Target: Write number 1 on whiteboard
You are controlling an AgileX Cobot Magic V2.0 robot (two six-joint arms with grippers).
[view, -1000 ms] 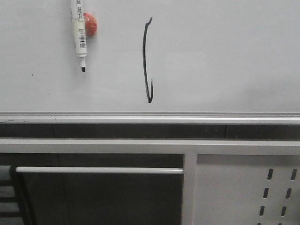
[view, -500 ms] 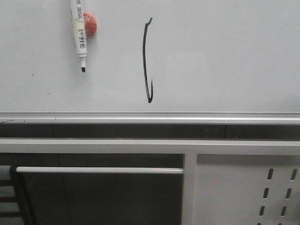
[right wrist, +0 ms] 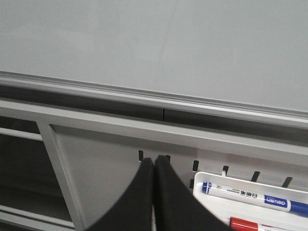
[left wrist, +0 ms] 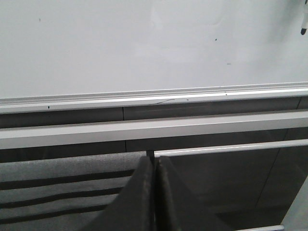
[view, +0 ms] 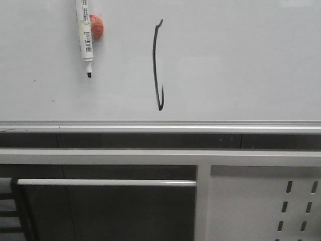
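Number 1 (view: 157,65) stands drawn on the whiteboard (view: 241,60), mid-board above the silver rail. A marker pen (view: 84,35) hangs uncapped on the board to its left. Left fingers (left wrist: 154,192) and right fingers (right wrist: 154,192) are both closed, empty, held low, the left still while the right moves slowly.

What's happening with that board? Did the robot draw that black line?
A black number 1 is already drawn on the whiteboard. A white marker pen hangs against the board beside a red magnet, and nothing holds it. The left gripper and right gripper are both shut and empty, low in front of the board. The pictures don't show who drew the line.
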